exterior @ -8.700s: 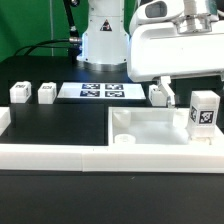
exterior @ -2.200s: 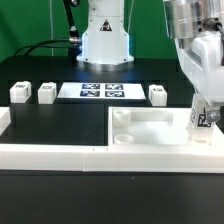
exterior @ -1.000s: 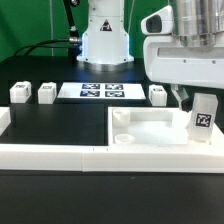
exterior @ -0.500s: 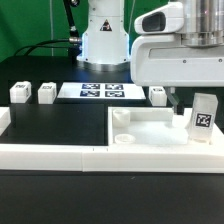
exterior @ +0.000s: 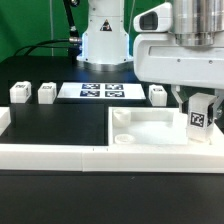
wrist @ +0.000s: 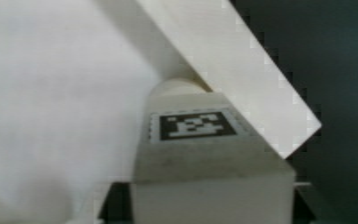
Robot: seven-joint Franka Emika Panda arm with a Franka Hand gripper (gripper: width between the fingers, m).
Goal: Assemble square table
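Note:
The white square table top (exterior: 150, 128) lies rim-up at the exterior view's right, against the border wall. One white tagged leg block (exterior: 201, 120) stands upright in its near right corner. My gripper (exterior: 197, 108) hangs over that corner with its fingers on either side of the leg's upper part, shut on it. In the wrist view the leg (wrist: 197, 150) fills the space between the dark fingers, next to the top's raised rim (wrist: 220, 60). Three more leg blocks (exterior: 19, 92) (exterior: 46, 93) (exterior: 158, 94) lie loose on the black table.
The marker board (exterior: 100, 91) lies flat at the back middle. The long low white border wall (exterior: 60, 155) runs along the front, with a short piece at the exterior view's left (exterior: 4, 120). The robot base (exterior: 105, 40) stands behind.
Over the last second the hand has stayed over the right corner. The leg block with its tag face has shifted slightly to the exterior view's left and turned a little.

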